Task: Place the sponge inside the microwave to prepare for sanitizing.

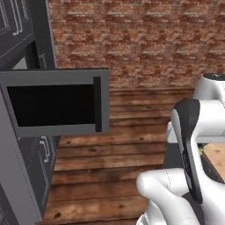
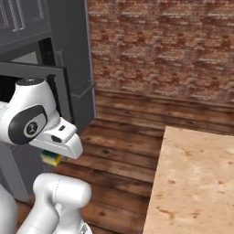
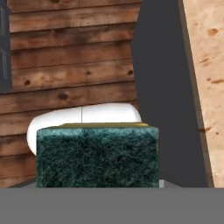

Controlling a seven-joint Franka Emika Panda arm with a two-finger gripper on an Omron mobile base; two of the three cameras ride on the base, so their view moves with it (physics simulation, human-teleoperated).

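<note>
One sponge (image 3: pixel 97 156), green face toward the camera, long axis crosswise, gripped in the claw (image 2: pixel 52 157).

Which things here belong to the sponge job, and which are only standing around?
Belong to the job:
- sponge, held in the gripper
- microwave, door open

Only standing around:
- wooden counter
- dark cabinets
- brick wall

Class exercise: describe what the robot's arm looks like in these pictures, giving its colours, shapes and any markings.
The arm has glossy white, rounded shells with dark grey to black panels at the joints. One joint bears a round dark cap with a small pale mark. No cables visible.
</note>
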